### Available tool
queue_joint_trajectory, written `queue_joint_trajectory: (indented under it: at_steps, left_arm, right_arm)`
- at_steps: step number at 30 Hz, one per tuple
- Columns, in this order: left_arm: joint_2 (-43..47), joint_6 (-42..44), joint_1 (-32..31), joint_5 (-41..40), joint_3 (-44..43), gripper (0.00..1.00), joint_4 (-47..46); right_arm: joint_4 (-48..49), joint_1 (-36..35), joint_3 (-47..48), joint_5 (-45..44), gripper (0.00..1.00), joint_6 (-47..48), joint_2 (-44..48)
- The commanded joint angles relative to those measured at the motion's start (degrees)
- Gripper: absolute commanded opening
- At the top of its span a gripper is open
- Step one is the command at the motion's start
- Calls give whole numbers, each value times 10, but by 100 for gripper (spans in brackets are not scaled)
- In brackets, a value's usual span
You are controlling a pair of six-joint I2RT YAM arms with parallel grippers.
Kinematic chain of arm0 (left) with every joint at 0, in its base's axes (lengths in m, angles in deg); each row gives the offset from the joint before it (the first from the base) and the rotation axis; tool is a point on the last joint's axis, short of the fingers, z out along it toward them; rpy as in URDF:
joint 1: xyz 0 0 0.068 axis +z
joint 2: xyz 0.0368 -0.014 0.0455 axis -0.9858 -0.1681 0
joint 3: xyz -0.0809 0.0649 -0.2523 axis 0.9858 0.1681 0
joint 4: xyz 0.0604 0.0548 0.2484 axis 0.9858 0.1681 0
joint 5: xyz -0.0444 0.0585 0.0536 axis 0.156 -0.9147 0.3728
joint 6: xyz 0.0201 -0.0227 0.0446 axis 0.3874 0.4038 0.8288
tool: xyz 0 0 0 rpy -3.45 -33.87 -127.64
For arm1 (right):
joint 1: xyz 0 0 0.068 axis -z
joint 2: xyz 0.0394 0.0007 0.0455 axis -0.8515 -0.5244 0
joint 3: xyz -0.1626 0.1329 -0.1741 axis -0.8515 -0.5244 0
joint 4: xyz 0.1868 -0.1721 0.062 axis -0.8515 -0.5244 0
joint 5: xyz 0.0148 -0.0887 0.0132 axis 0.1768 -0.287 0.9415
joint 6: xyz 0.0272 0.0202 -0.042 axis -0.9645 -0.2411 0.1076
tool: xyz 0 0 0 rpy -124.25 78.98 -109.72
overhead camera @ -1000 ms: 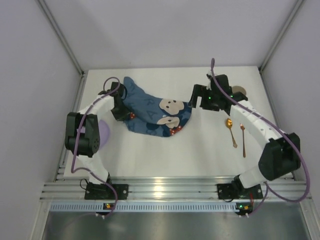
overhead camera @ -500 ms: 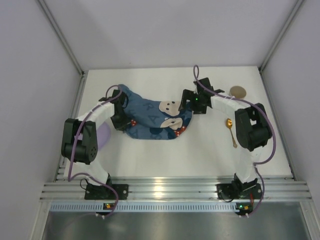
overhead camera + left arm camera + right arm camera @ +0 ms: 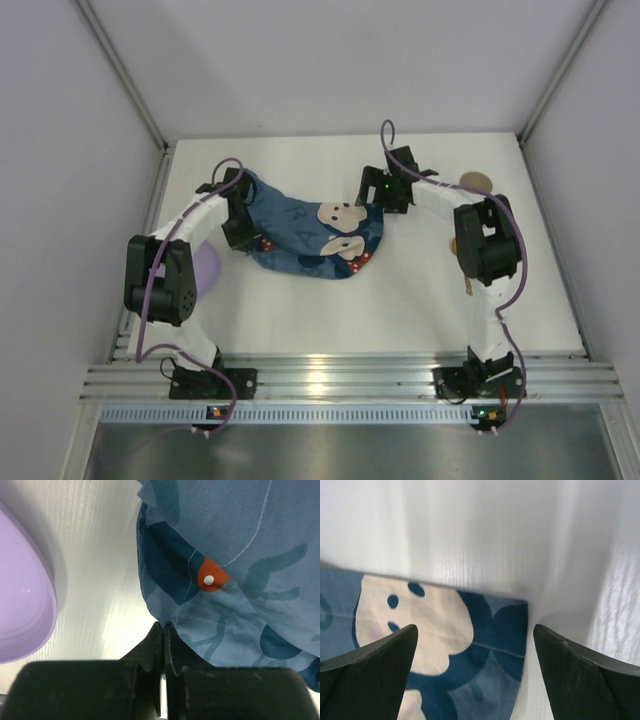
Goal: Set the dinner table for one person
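One dinner table (image 3: 420, 300), a large flat matte white rectangular tabletop, lies beneath both sets of fingers.
One blue cartoon-mouse cloth placemat (image 3: 300, 225), rumpled. The left gripper (image 3: 163, 627) is pinched closed on its hem. One corner lies between the widely parted fingers of the right gripper (image 3: 475, 627).
One glossy lilac round bowl (image 3: 20, 595), left of the left fingers, apart from the cloth.
One tan round coaster (image 3: 477, 182), right of the right fingers.

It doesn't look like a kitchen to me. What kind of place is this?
Probably a robot lab booth, not a home: a left arm and a right arm are bolted to a metal rail, and plain walls box in the white table.
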Motion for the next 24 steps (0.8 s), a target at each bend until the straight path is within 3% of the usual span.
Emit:
queue_joint_trajectory:
  at_steps: [1, 9, 10, 16, 18, 19, 24]
  left_arm:
    - [-11, 8, 2, 3, -19, 0, 20]
    - [-27, 15, 2, -3, -23, 0, 19]
    - [-29, 15, 2, -2, -26, 0, 19]
    - [-46, 17, 2, -1, -42, 0, 19]
    - [-53, 18, 2, -1, -45, 0, 19]
    - [-54, 18, 2, 0, -45, 0, 19]
    - [-65, 15, 2, 6, -48, 0, 13]
  right_arm:
    - [-2, 17, 29, -29, 100, -3, -26]
    - [-7, 22, 47, -7, 99, -24, -47]
    - [-4, 16, 54, 12, 95, -33, -52]
    - [-14, -18, 71, 10, 93, -23, -57]
    - [-22, -18, 73, 3, 82, -22, -50]
    - [-19, -16, 70, 19, 70, -23, -49]
    - [-31, -16, 71, 69, 59, -37, -65]
